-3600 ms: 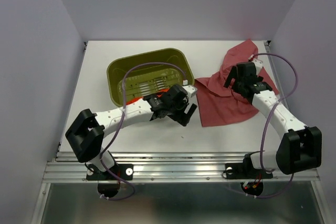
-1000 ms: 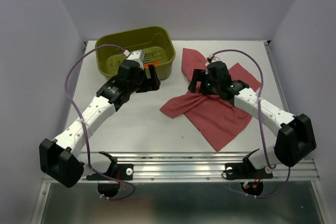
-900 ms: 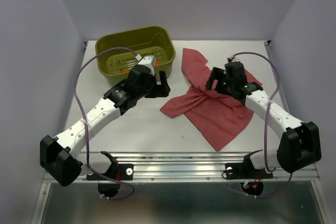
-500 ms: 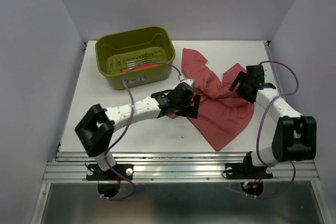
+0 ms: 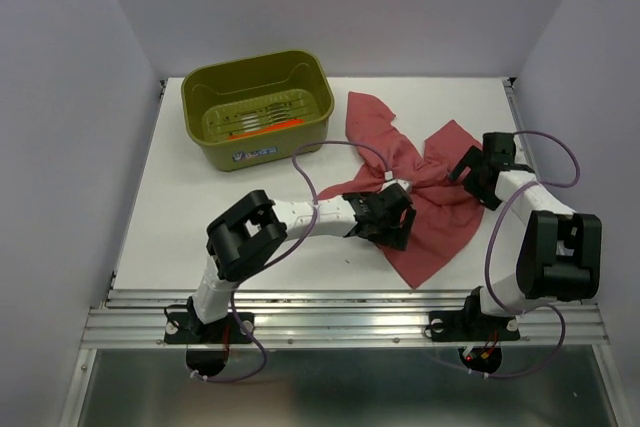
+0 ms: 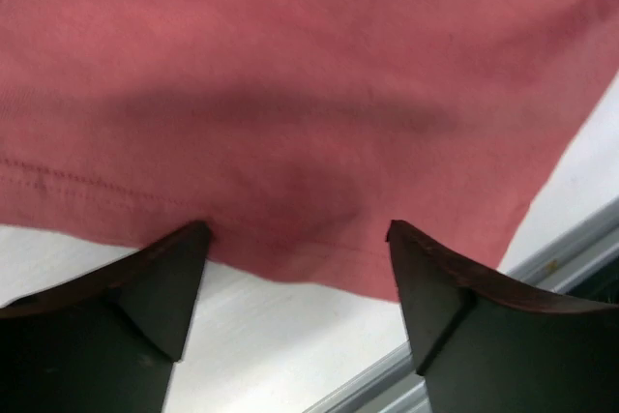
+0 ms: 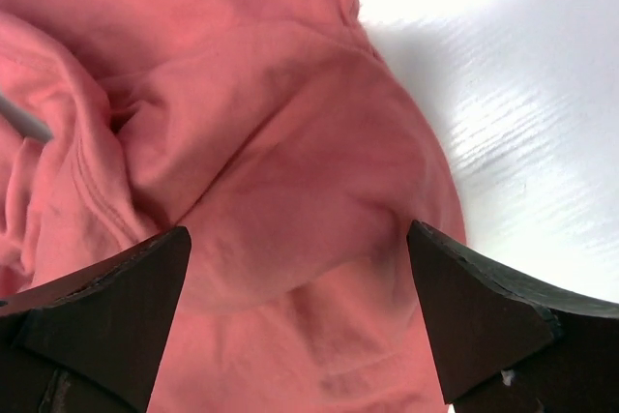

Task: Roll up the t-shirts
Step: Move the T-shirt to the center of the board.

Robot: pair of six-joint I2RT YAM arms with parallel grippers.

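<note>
A dusty rose t-shirt point(image 5: 440, 209) lies crumpled on the right half of the white table, bunched at its middle. My left gripper point(image 5: 393, 224) is open at the shirt's near left hem. In the left wrist view the hem of the t-shirt point(image 6: 309, 65) runs between the two dark fingertips of the left gripper point(image 6: 295, 239), with nothing pinched. My right gripper point(image 5: 480, 169) is open over the shirt's right corner. The right wrist view shows folds of the t-shirt point(image 7: 242, 142) spanning the wide gap of the right gripper point(image 7: 298, 229). A slim orange-red t-shirt roll point(image 5: 270, 125) lies in the tub.
The olive-green plastic tub point(image 5: 205, 112) stands at the back left of the table point(image 5: 190, 217). A metal rail point(image 5: 350, 312) runs along the near edge, close to the shirt's front corner. Grey walls close in both sides and the back.
My left arm swung from beside the tub across to the shirt's near left hem. My right gripper moved right from the bunched middle to the right corner, and the cloth shifted a little.
</note>
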